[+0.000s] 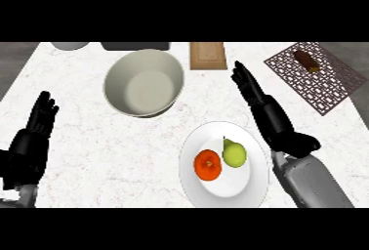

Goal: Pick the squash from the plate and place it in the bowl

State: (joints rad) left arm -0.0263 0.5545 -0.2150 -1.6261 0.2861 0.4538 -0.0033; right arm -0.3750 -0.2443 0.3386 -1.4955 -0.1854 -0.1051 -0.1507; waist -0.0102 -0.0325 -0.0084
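currently the right robot hand (pixel 274 119) lies flat and open over the tabletop (pixel 93 156), fingers straight and close together, pointing away from the robot, holding nothing. the squash (pixel 234 153), yellow-green and pear-shaped with a thin stem, sits on the white plate (pixel 223 193), just left of the heel of this robot hand and apart from it. an orange fruit (pixel 207 165) touches the squash on the side farther from that hand, a little nearer the robot. the plate's right rim lies close beside the grey forearm.

the bowl (pixel 144 83), pale and deep, stands well left of the right robot hand's fingertips, beyond the plate. a wooden board (pixel 207 54) lies just beyond and left of those fingertips. to their right is a latticed mat (pixel 317 83) with a brown item (pixel 306 59) on its far end.

the left robot hand (pixel 32 134) rests open near the left edge, fingers up, well apart from the plate and the bowl, both off to its right.
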